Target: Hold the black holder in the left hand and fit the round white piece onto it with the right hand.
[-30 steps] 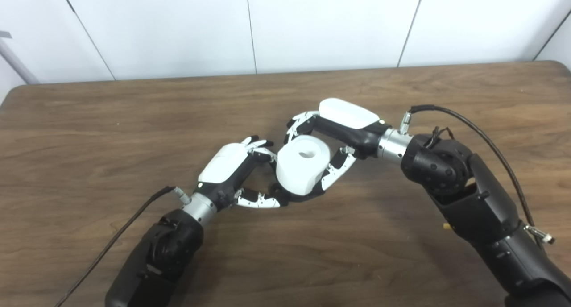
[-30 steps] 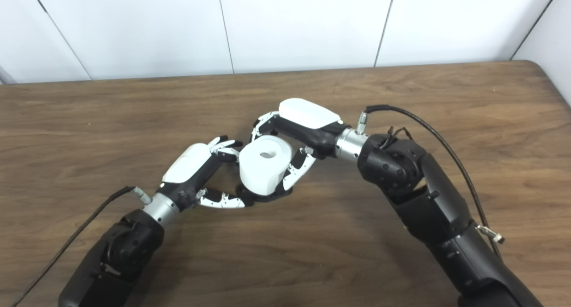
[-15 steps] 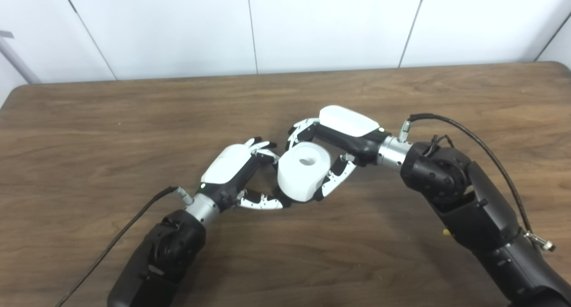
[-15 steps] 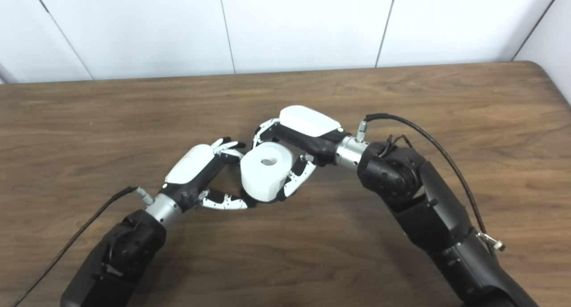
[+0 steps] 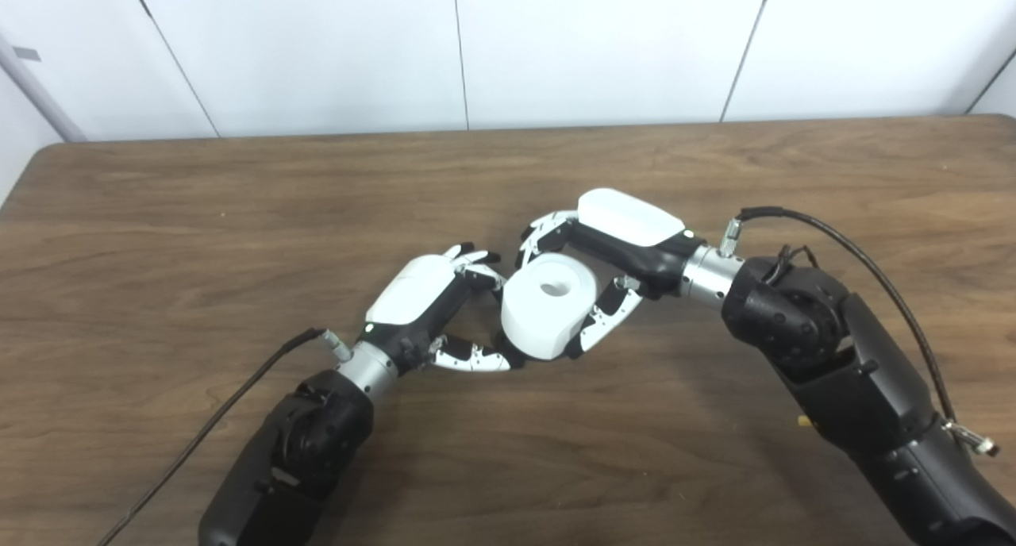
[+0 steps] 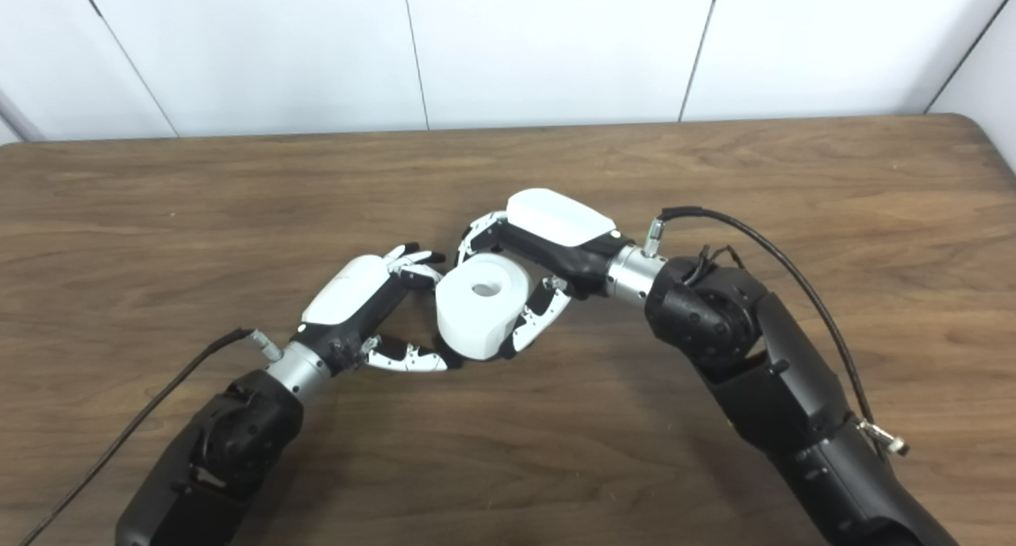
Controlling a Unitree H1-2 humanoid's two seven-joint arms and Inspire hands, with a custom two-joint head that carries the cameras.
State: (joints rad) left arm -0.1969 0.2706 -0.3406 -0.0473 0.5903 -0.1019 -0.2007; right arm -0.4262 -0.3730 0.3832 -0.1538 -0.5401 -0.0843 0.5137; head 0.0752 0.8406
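Round white piece point(image 5: 549, 305) and right robot hand point(image 5: 607, 244) lower, seated nearer the table point(image 5: 159, 236)

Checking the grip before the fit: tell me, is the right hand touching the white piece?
Touching: the left eye view shows the right hand wrapped around the white piece.

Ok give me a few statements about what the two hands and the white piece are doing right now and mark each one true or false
1. The right hand has its fingers wrapped around the round white piece. True.
2. The round white piece lies alone on the table, away from both hands. False: it sits between the two hands, held by the right one.
3. The white piece has a hole in its upper face. True.
4. The left hand rests flat at the table's far edge. False: it is at the middle of the table, right beside the white piece.
5. The black holder is in full view. False: at most a dark sliver shows under the white piece.
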